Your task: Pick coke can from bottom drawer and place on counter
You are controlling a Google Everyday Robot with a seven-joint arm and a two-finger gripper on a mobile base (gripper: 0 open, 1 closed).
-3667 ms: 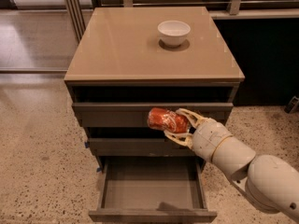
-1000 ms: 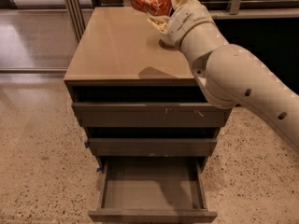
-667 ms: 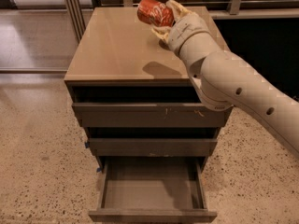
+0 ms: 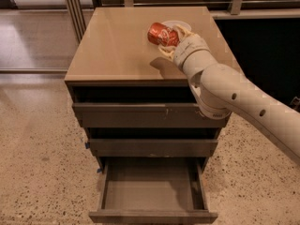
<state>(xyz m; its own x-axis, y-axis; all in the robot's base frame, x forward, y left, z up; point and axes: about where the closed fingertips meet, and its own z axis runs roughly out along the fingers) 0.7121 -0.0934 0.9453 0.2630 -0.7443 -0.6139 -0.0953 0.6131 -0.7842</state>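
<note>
Coke can, small red-orange metal (image 4: 159,33): one. Nearest, one wide grey-brown bottom drawer (image 4: 152,191) stands open with nothing in it. Beyond, the cream end effector (image 4: 169,41) is clamped on the can's side wall, holding it tilted above the glossy tan desk (image 4: 117,41). Judged light, thin-walled, slippery and easily dented. One white bowl (image 4: 183,23) sits just behind.

Nothing here can be read. The coke can (image 4: 161,33) has pale lettering on its red side, but it is not legible. The gripper (image 4: 168,40) clasps the can, tilted, above the near middle part of the counter (image 4: 115,43).
</note>
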